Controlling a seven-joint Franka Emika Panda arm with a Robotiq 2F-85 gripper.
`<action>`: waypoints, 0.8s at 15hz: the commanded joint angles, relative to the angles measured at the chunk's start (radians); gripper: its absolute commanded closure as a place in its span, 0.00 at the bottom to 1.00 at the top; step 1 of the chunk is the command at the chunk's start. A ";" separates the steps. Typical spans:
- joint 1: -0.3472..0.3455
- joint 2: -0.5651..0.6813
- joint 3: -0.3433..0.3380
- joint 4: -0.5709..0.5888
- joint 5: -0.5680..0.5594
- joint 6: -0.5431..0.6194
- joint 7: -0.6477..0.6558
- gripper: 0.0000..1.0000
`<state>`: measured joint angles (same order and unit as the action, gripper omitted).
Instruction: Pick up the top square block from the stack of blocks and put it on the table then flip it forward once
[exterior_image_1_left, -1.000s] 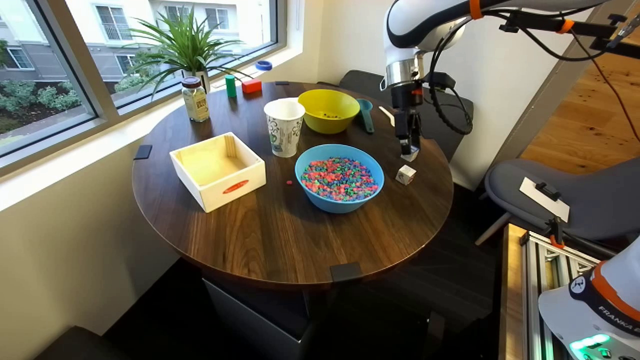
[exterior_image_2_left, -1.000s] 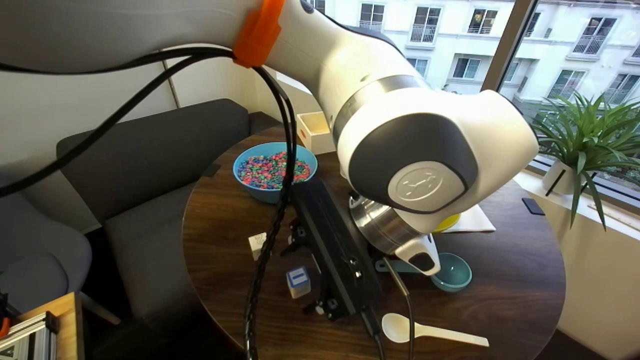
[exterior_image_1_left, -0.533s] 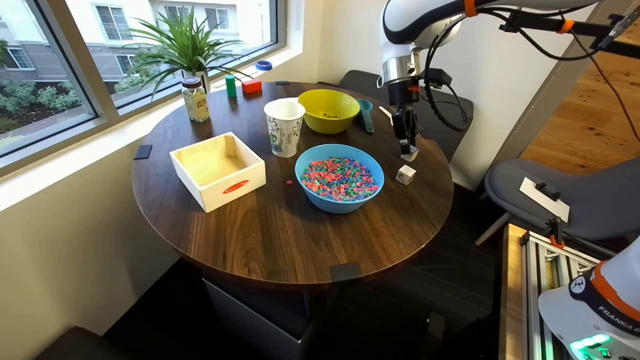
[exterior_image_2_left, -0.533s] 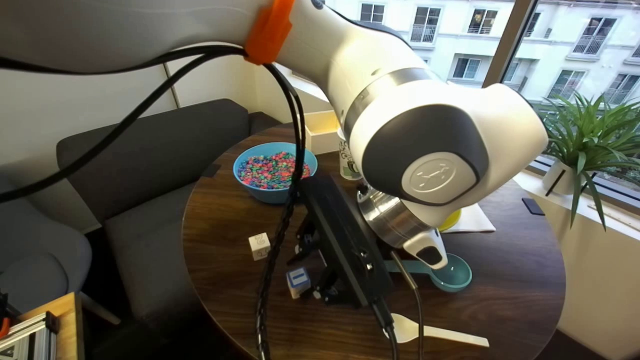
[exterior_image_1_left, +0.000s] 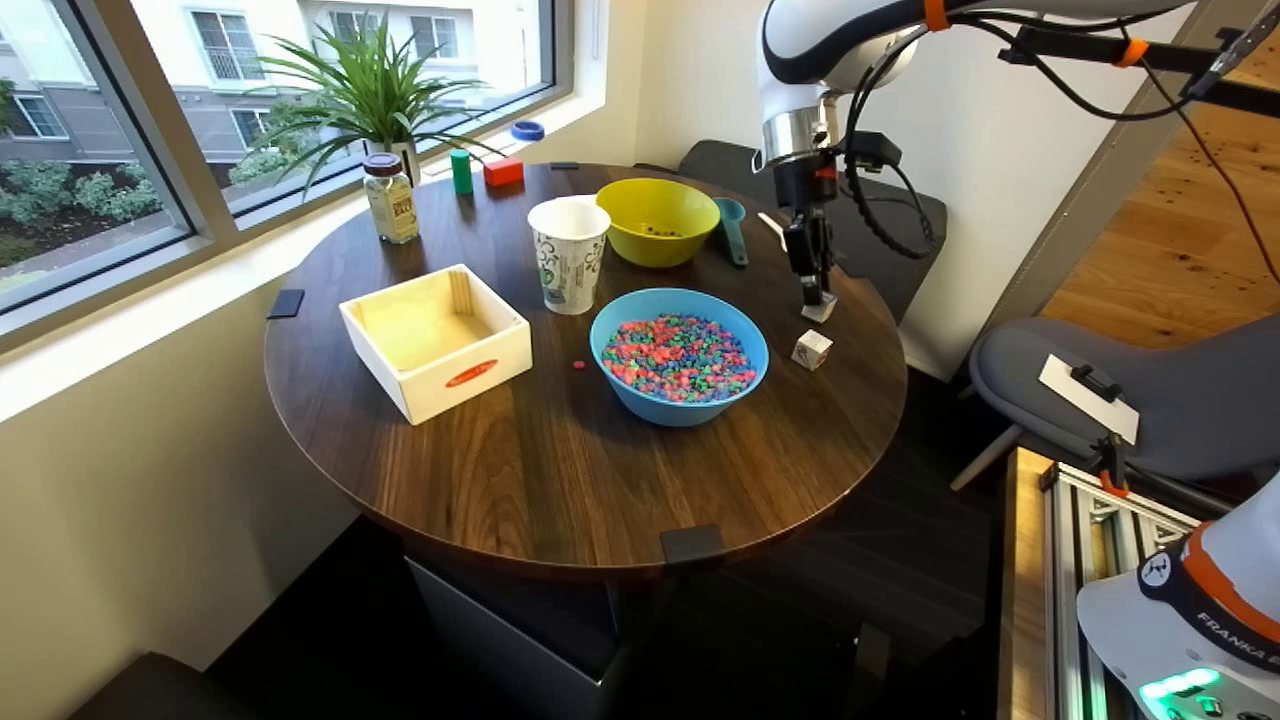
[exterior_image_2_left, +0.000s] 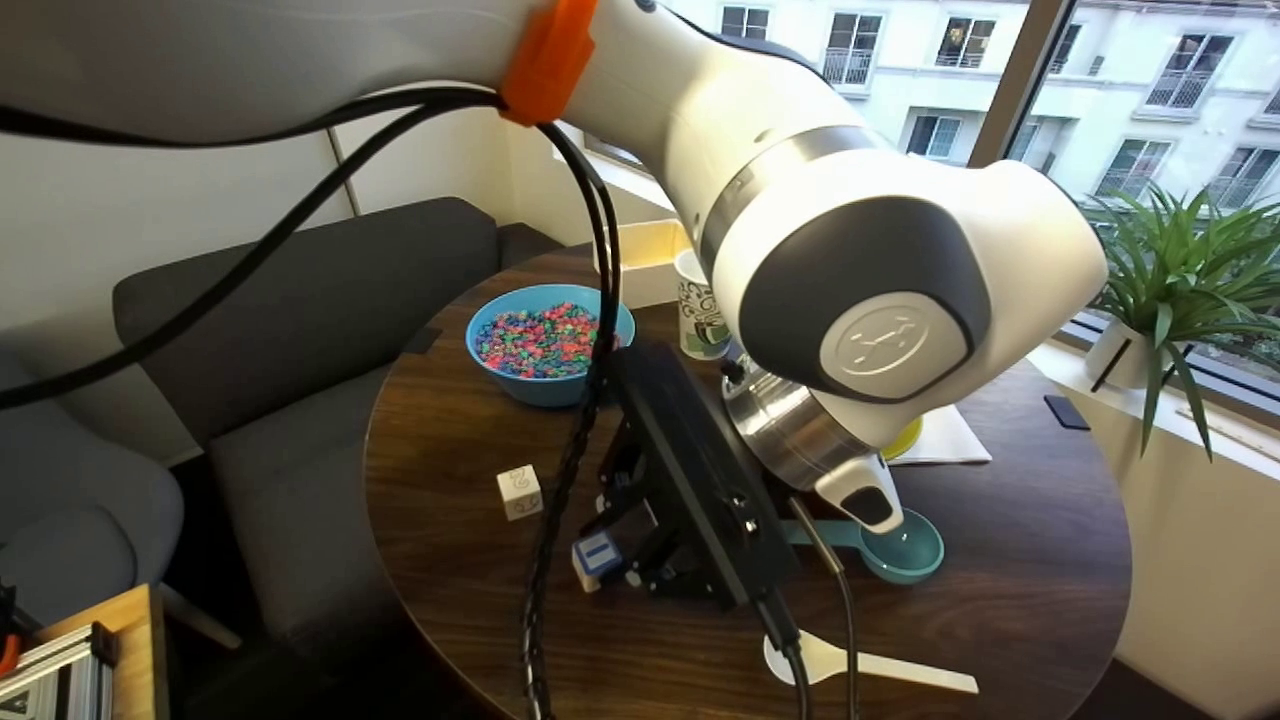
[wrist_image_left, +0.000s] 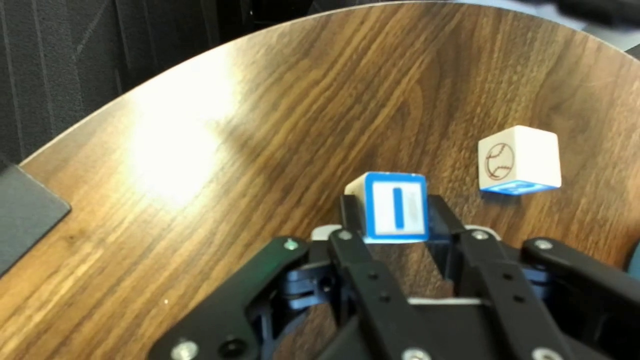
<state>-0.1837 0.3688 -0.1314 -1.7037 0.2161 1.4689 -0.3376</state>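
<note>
A small whitish square block (wrist_image_left: 400, 207) shows a blue-bordered face with a blue bar in the wrist view. My gripper (wrist_image_left: 393, 209) is shut on it, one black finger (wrist_image_left: 351, 215) pressed to each side. In both exterior views this block (exterior_image_2_left: 597, 556) sits low at the fingertips, slightly tilted; whether its underside touches the table (exterior_image_1_left: 500, 460) I cannot tell. A second whitish block (wrist_image_left: 537, 157), with a baseball drawing, rests apart on the dark wood. No stack of blocks shows, and which block was the top one is unclear.
A blue bowl of beads (exterior_image_1_left: 680, 408) stands near the blocks. Around it are a paper cup (exterior_image_1_left: 570, 265), a yellow bowl (exterior_image_1_left: 655, 235), a wooden box (exterior_image_1_left: 465, 375), a teal scoop (exterior_image_2_left: 905, 545) and a white spoon (exterior_image_2_left: 880, 670). The table's rounded edge runs close by.
The jaws have come together from wide open onto the block's sides. The arm has shifted slightly, and the block now looks a little turned or tilted; the second block has not moved.
</note>
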 joint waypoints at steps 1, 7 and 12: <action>-0.002 -0.012 0.020 0.008 -0.028 -0.018 0.014 0.88; 0.040 -0.121 0.039 -0.078 -0.120 0.055 0.043 0.88; 0.079 -0.250 0.058 -0.238 -0.179 0.253 0.091 0.88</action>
<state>-0.1257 0.2249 -0.0861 -1.7956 0.0634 1.5903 -0.2888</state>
